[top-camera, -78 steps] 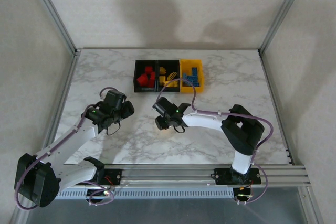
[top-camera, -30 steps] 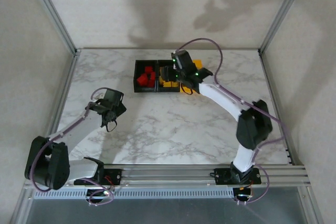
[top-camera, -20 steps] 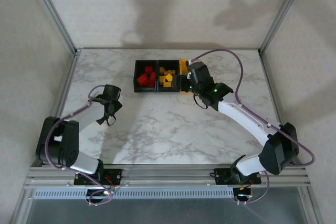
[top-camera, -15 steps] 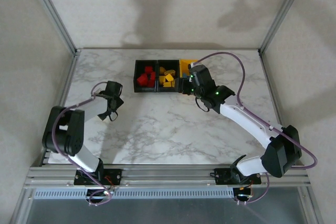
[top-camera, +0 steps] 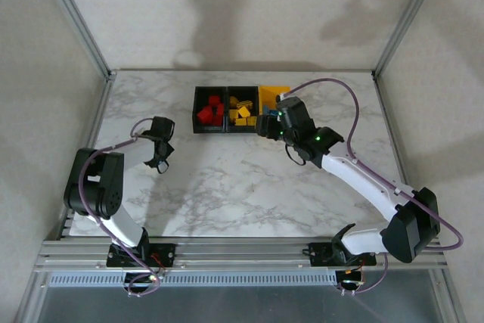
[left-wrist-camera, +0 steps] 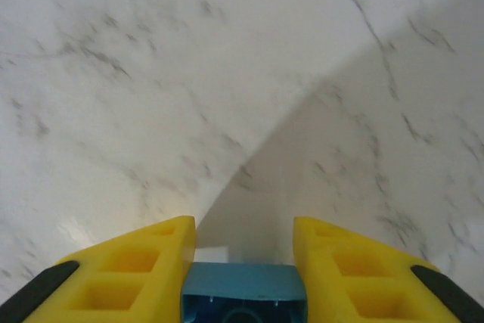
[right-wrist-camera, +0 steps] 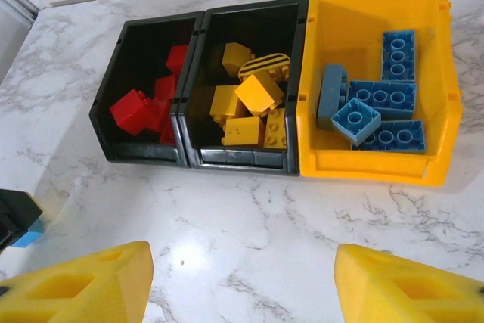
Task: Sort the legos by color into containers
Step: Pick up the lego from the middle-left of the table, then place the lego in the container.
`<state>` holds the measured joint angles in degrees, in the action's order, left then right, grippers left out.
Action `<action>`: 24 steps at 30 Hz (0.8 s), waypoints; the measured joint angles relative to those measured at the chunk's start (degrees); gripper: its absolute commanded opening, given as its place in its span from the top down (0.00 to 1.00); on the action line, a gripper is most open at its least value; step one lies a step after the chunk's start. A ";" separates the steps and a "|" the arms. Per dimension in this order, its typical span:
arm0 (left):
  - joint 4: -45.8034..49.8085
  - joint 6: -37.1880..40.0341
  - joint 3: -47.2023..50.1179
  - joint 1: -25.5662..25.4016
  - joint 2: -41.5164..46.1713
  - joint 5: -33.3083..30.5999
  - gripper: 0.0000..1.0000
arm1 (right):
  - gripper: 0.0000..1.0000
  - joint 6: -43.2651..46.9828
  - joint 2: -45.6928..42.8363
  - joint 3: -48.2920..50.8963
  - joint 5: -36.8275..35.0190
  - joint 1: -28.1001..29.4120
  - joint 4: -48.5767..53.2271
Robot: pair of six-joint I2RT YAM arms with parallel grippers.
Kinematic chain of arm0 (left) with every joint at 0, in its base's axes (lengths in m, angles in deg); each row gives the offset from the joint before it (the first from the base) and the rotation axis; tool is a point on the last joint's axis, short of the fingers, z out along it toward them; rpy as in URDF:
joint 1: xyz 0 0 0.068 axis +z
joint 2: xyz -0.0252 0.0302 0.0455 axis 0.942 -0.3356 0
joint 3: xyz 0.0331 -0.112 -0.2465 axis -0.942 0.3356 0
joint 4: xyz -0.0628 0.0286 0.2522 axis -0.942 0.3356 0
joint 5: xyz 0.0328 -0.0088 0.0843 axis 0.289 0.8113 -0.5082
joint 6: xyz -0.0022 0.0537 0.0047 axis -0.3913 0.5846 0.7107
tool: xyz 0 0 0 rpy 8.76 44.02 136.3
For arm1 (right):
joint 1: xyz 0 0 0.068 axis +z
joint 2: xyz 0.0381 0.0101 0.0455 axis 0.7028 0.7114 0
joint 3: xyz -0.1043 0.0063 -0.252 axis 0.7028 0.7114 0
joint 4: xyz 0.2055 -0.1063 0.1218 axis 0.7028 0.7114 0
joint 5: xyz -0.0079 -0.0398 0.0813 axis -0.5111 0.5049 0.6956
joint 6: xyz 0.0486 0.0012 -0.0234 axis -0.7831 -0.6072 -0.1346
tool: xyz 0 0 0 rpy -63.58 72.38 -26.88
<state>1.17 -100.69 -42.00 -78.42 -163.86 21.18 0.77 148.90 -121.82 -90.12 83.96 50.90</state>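
My left gripper (left-wrist-camera: pixel 243 259) is shut on a small blue lego (left-wrist-camera: pixel 243 291), which sits between the yellow fingers just above the marble. It stands at the table's left (top-camera: pixel 159 161). The containers stand joined in a row at the back. A black bin (right-wrist-camera: pixel 144 155) holds red legos (right-wrist-camera: pixel 140 107). Beside it, a second black bin (right-wrist-camera: pixel 242 160) holds yellow legos (right-wrist-camera: pixel 249 104). The yellow-orange bin (right-wrist-camera: pixel 378 168) holds blue legos (right-wrist-camera: pixel 378 100). My right gripper (right-wrist-camera: pixel 242 285) is open and holds nothing, hovering just in front of the bins (top-camera: pixel 264 125).
The white marble table (top-camera: pixel 242 179) runs out to metal frame posts at the left (top-camera: pixel 76 20) and right (top-camera: pixel 412 13). In the right wrist view the left gripper's black body (right-wrist-camera: pixel 13 215) shows at the left edge, with the blue lego (right-wrist-camera: pixel 29 238) under it.
The left gripper has closed on the blue lego while its arm folded back to the left. The right arm has drawn back from over the bins, toward the near right.
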 measured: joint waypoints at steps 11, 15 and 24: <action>5.03 -0.13 -11.78 -14.80 2.40 2.56 0.68 | 0.35 -2.78 -8.92 9.16 -0.07 0.00 0.76; 6.03 -0.31 -24.57 -21.29 -3.28 2.60 0.68 | 0.35 -4.61 -13.90 13.70 -0.50 0.00 2.10; 10.54 -0.26 -53.48 -29.31 -23.50 2.60 0.68 | 0.35 -8.92 -25.94 19.98 -2.64 0.00 7.82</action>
<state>11.70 -100.95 -95.48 -107.73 -187.35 23.78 -8.15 122.96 -101.84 -92.76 83.96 58.73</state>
